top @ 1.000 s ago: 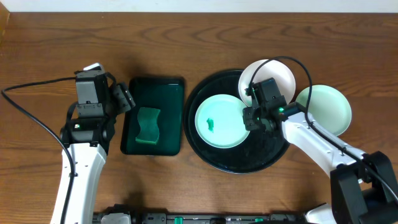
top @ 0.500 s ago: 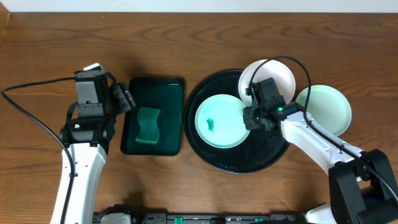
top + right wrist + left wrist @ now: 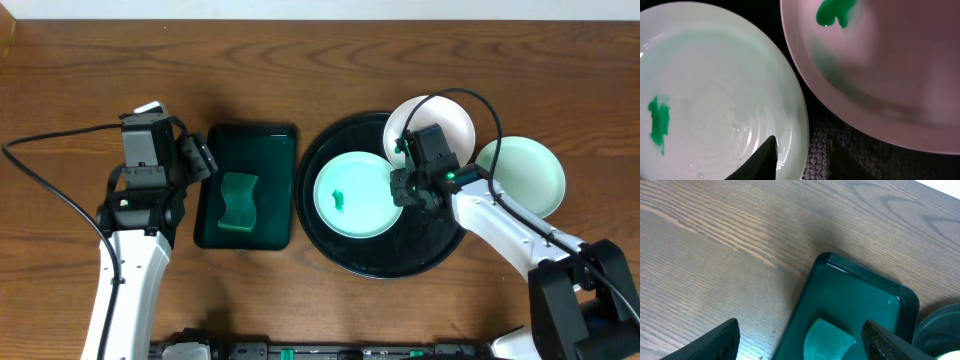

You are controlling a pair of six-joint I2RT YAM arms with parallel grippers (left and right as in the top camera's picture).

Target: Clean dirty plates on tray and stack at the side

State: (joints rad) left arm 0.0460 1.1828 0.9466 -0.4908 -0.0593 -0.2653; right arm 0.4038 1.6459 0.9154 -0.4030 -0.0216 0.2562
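Note:
On the black tray (image 3: pixel 380 258) lies a mint plate (image 3: pixel 352 195) with a green smear. A white plate (image 3: pixel 430 125), also smeared, rests at the tray's back right rim. Another mint plate (image 3: pixel 522 175) sits on the table to the right of the tray. My right gripper (image 3: pixel 400 190) is open and straddles the right rim of the mint plate (image 3: pixel 715 90): one finger (image 3: pixel 762 160) lies over the dish, the other (image 3: pixel 850 160) over the tray, a gap still showing. The white plate (image 3: pixel 880 60) fills that view's upper right. My left gripper (image 3: pixel 800 330) hangs open, holding nothing.
A dark green rectangular tray (image 3: pixel 245 150) with a green sponge (image 3: pixel 238 200) stands left of the black tray. The left gripper (image 3: pixel 205 158) hovers over its left edge, the sponge (image 3: pixel 827 340) to the right of its fingers. Cables trail from both arms.
The right gripper's jaws have narrowed slightly around the mint plate's rim. Nothing else has moved.

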